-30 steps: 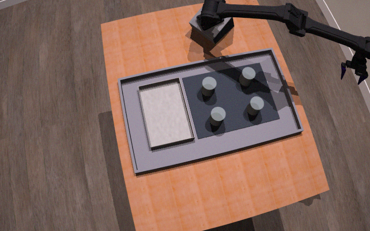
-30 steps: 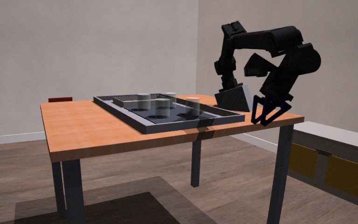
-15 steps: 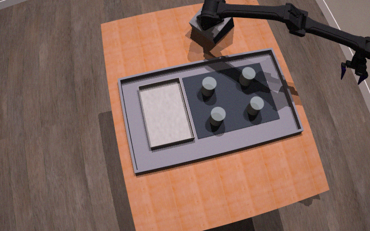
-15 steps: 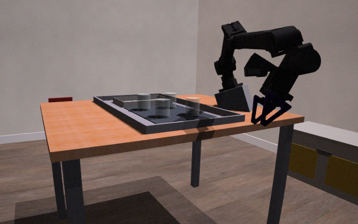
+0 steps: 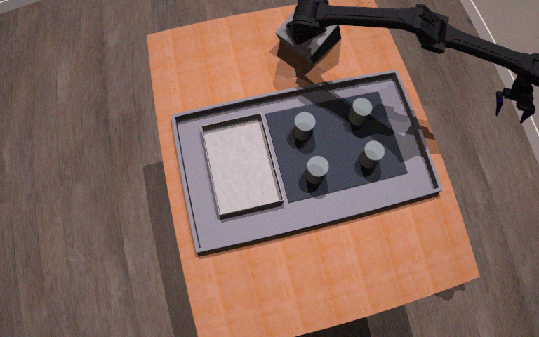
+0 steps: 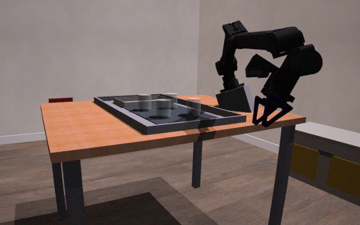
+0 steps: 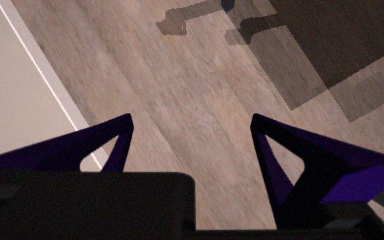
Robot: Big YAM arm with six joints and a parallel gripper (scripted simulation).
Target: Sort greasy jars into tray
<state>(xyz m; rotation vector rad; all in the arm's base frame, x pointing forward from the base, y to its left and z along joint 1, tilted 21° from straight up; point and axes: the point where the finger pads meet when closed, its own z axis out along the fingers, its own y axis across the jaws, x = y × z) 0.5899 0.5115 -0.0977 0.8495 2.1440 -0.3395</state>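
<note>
"Top view: what's surrounding the job?"

"Plain grey walls (image 5: 512, 20) (image 6: 106, 53) (image 7: 25, 100) are enclosing a brown plank floor (image 5: 79, 119) (image 6: 132, 167) (image 7: 200, 75); an orange wooden table (image 5: 278, 269) (image 6: 87, 119) is carrying the rimmed grey steel top (image 5: 254, 226) (image 6: 164, 128)"

"And on that?"

"A flat dark mat (image 5: 333, 142) (image 6: 180, 118) is lying beside a shallow pale rectangular tray (image 5: 242, 170) (image 6: 119, 102). Four clear cylindrical glass jars (image 5: 304, 121) (image 5: 361, 107) (image 5: 317, 166) (image 5: 373, 152) (image 6: 145, 101) (image 6: 171, 96) (image 6: 163, 108) (image 6: 194, 107) are standing mouth down, all on the mat"

"How are they likely handling?"

"Stiff, probably light and breakable; grease is hiding, so I'm favouring gentle pushes, then centred mid-wall grips, watching for slip"

"Jaws?"

"The black gripper with purple fingers (image 5: 510, 117) (image 6: 260, 124) is hanging off to the side, spread wide, gripping nothing"

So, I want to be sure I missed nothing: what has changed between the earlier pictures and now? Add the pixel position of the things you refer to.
Nothing visibly changed. The four clear glass jars stand on the dark blue mat as before, the shallow pale tray (image 5: 243, 166) is in its place, and the open black hand with dark purple fingers (image 5: 510, 115) (image 6: 260, 123) stays beyond the table.
</note>
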